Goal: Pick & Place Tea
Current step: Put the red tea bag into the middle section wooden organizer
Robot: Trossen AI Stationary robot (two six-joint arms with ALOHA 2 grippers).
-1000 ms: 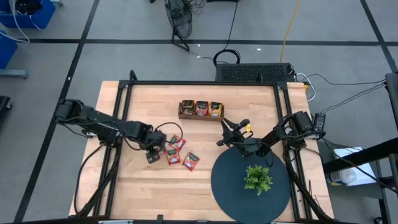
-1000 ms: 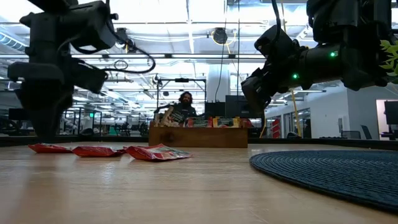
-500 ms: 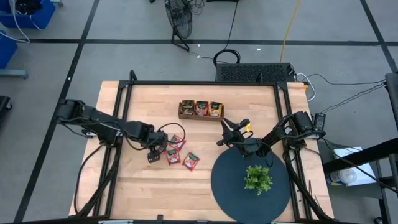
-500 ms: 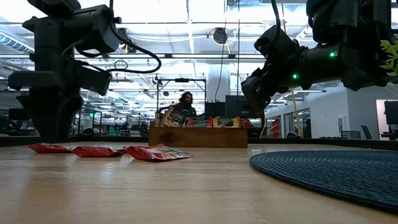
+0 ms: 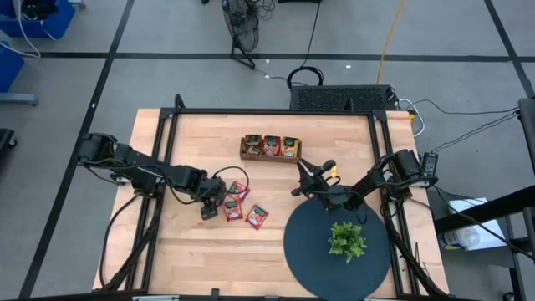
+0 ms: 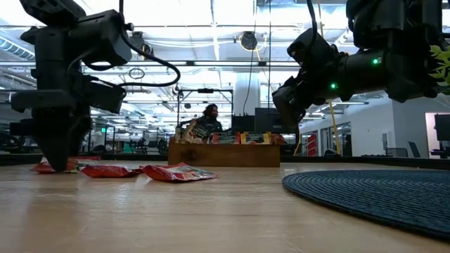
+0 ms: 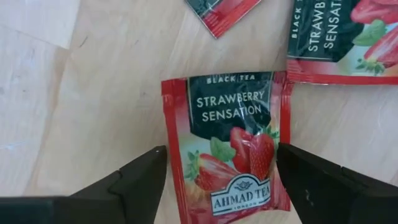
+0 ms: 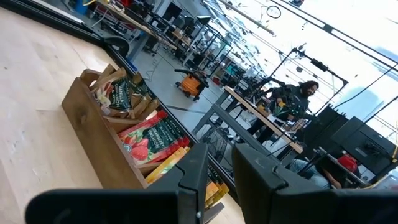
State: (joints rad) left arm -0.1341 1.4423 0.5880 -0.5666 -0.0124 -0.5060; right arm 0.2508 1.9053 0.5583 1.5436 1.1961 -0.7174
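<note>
Pick step here: left claw is spread wide, straddling a flat red strawberry tea sachet lying on the wooden desk. Next it probably needs to drop and pinch. Right claw waits, nearly pressed together.

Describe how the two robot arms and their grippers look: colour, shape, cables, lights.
Both arms are black, built of jointed segments. The left gripper has two flat, dark, wedge-shaped fingers. A thin black cable loops beside the left arm's wrist. The right gripper is black too, and small green lights glow on its arm's housing.
</note>
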